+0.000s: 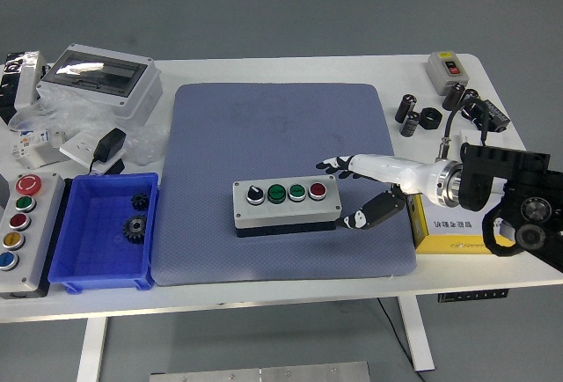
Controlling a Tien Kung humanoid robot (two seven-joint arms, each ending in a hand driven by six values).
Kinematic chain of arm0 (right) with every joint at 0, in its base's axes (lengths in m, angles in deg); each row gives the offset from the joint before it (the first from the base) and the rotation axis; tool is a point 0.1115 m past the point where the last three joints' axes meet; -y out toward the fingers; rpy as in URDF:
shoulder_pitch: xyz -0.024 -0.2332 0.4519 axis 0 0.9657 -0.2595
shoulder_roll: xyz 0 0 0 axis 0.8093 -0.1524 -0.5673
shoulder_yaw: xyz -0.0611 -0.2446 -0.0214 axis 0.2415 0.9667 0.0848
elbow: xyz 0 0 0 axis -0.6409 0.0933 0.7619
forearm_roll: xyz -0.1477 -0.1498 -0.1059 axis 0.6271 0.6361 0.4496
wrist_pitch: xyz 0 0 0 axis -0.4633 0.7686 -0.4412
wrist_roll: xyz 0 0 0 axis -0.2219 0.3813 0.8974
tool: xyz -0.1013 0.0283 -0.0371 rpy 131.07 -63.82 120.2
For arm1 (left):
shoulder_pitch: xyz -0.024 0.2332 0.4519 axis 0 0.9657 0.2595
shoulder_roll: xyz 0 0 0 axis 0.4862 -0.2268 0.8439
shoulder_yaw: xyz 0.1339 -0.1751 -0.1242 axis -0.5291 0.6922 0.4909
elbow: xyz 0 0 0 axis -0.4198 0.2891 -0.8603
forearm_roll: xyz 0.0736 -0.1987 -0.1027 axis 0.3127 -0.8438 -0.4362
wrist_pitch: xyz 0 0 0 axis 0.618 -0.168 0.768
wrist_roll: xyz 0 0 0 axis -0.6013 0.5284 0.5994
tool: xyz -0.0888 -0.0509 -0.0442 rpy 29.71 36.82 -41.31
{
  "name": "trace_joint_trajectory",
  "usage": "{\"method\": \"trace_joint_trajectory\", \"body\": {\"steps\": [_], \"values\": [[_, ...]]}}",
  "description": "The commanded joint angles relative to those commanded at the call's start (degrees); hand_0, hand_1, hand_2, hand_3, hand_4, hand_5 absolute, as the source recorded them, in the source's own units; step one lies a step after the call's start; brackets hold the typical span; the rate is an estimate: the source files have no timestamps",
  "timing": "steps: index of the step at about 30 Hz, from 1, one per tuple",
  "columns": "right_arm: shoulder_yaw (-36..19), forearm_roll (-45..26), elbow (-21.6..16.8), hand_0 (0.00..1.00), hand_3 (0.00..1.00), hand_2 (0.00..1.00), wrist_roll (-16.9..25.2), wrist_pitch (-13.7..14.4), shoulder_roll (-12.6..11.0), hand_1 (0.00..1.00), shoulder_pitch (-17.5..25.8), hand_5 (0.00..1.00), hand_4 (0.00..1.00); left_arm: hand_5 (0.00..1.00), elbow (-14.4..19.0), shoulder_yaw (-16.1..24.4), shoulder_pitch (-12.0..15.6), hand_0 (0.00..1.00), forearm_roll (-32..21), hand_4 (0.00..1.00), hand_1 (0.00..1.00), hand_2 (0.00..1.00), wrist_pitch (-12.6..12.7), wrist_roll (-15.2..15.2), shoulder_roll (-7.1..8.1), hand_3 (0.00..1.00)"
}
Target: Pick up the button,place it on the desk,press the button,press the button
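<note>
Button box: grey four-control box (286,208) sits flat at centre frame on the blue-grey mat (281,127); long axis runs left to right across the picture.
Controls on top, left to right: black selector knob (254,194), two green buttons (276,193), red button (317,190) at the right end.
Right hand: white-and-black right hand (365,190) comes in from the right edge, fingers spread and relaxed, holding nothing.
Key relation: the box lies to the left of the hand; fingertips (325,165) hover just up and right of the red button, apart from it; the thumb hangs just off the box's right end, low. Whether the thumb touches the box I cannot tell.
Nearer hand: the right, clearly; no left arm in the frame.
Judgement on stage: box already down on the mat, so what remains looks like pressing; the red button is the closest target.
What the move calls for: a short reach left and down onto the red cap, I'd say, keeping off the neighbouring green one.
Surface: mat is flat and textured; likely grips the box against sliding.
Room: mat open above and below the box; blue bin (79,263) with gears well left, yellow carton (449,228) under the forearm at right.
</note>
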Motion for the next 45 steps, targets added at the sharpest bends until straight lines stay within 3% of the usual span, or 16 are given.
{"method": "trace_joint_trajectory", "body": {"steps": [2,3,8,9,32,40,43,45], "values": [[0.4,0.2,0.7,0.192,0.803,0.483,-0.1,0.0,0.4,0.371,-0.6,0.171,0.436,0.166,0.0,0.0,0.0,0.627,-0.1,0.720,0.625,0.562,0.0,0.0,0.03,0.614],[0.6,0.3,1.2,0.103,0.785,0.275,-0.1,0.1,0.7,0.234,-0.8,0.073,0.261,0.171,0.0,0.0,0.0,0.626,0.0,0.727,0.625,0.562,0.0,0.0,0.04,0.617],[1.6,1.0,2.7,0.103,0.785,0.275,-0.2,0.4,1.6,0.234,-1.4,0.073,0.261,0.171,0.0,-0.1,0.0,0.626,-0.1,0.727,0.625,0.562,-0.1,0.1,0.04,0.617],[1.8,1.1,2.8,0.060,0.774,0.234,-0.2,0.4,1.7,0.179,-1.5,0.054,0.247,0.179,0.0,0.0,0.0,0.626,-0.1,0.735,0.624,0.563,-0.1,0.1,0.05,0.618],[7.1,4.5,9.4,0.054,0.756,0.217,0.4,3.7,5.3,0.147,-2.2,0.010,0.238,0.193,0.0,-0.4,-0.3,0.627,-0.7,0.750,0.624,0.563,-0.4,0.6,0.09,0.619],[-2.5,-5.2,1.7,0.053,0.750,0.215,6.6,4.9,3.6,0.140,1.0,0.002,0.251,0.211,0.0,-0.5,-0.2,0.627,-1.0,0.755,0.623,0.564,-0.3,0.6,0.03,0.620],[-6.1,-8.3,2.3,0.053,0.750,0.215,8.0,5.9,5.0,0.140,3.4,0.002,0.251,0.211,0.0,-0.6,-0.1,0.627,-1.0,0.755,0.623,0.564,-0.2,0.6,-0.03,0.620],[-8.6,-7.8,4.2,0.053,0.750,0.215,9.6,8.1,6.9,0.140,5.5,0.002,0.251,0.211,0.0,-0.6,-0.1,0.627,-1.0,0.755,0.623,0.564,-0.2,0.5,-0.15,0.620]]}}
